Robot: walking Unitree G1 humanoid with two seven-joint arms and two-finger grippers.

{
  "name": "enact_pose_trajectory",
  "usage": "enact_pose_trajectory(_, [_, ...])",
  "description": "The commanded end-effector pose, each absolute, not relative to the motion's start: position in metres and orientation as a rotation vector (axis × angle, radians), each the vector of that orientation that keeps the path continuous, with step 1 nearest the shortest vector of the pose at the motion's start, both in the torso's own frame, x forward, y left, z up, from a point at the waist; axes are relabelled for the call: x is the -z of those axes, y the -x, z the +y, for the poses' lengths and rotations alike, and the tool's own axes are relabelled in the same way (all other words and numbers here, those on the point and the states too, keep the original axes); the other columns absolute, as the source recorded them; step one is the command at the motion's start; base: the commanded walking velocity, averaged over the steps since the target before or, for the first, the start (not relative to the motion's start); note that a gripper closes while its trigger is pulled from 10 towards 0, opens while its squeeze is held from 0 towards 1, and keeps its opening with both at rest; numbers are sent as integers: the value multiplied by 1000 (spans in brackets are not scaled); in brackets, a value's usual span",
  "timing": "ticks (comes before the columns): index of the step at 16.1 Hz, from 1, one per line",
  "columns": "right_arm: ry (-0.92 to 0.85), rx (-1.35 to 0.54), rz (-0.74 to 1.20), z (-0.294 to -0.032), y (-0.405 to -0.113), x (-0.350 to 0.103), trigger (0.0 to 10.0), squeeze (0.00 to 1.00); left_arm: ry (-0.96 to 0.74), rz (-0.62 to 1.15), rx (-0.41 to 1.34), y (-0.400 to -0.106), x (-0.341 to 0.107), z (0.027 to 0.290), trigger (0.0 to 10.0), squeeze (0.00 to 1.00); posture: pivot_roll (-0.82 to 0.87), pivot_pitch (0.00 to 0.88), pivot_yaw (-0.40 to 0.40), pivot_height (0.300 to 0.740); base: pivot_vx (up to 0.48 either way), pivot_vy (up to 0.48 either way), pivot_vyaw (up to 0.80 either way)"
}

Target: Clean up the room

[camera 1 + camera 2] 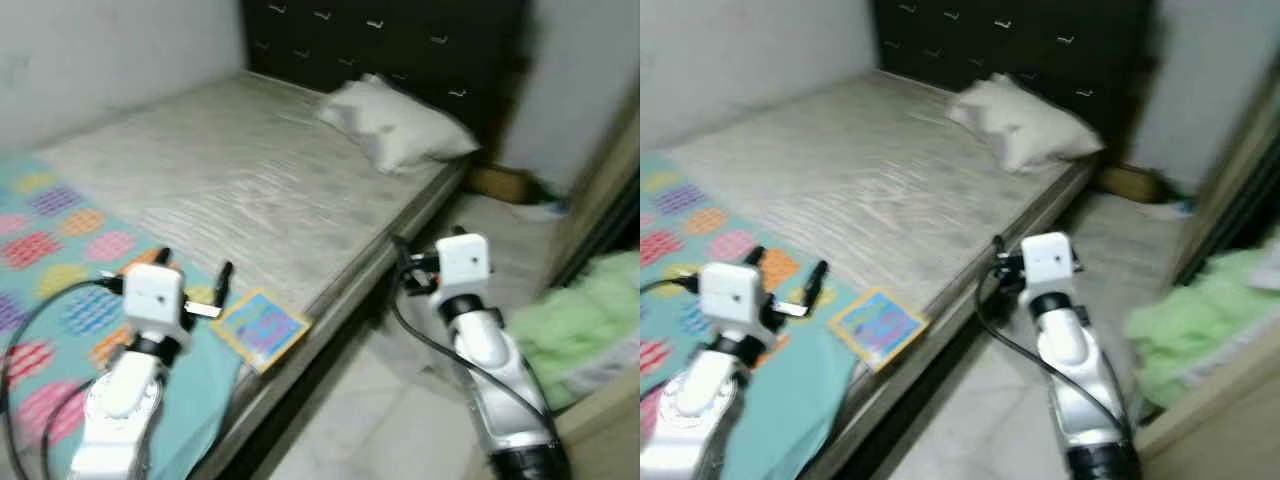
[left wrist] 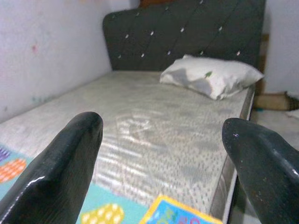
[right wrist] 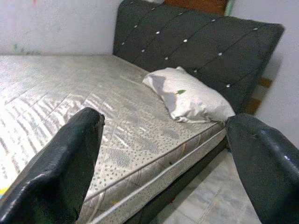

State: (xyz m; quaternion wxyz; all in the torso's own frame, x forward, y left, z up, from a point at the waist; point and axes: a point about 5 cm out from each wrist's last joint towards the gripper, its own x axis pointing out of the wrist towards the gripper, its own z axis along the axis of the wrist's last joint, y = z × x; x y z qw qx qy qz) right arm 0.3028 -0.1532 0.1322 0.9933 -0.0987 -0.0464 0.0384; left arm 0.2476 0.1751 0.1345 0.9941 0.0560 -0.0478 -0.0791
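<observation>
A bare grey mattress (image 1: 230, 180) lies against a dark padded headboard (image 1: 380, 40). On it at the head end rests a white pillow (image 1: 395, 125). A teal blanket (image 1: 60, 290) with coloured dots covers the near left part of the bed. A small colourful square book (image 1: 262, 327) lies at the mattress edge beside the blanket. My left gripper (image 1: 195, 265) hovers open over the blanket, just left of the book, with nothing between its fingers (image 2: 70, 158). Beside the bed, my right gripper (image 3: 163, 121) is held open and empty over the floor.
A heap of light green cloth (image 1: 580, 320) lies at the right, behind a pale wooden edge (image 1: 610, 420). A brown box (image 1: 500, 183) sits on the floor by the head of the bed. Pale tiled floor (image 1: 380, 420) runs along the bed's side.
</observation>
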Motion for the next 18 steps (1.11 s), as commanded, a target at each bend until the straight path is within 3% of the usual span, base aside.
enact_pose_trajectory(1, [187,-83,-104,-151,-304,-135,10000,0,-121,-103,158,-247,-137,177,10000,0,-7,22,-45,740,0,0,800])
enact_pose_trajectory(18, [179,-111,-112,-146,-308,-135,10000,0,-124,-118,180,-253,-139,172,10000,0,-5,1,-48,740,0,0,800])
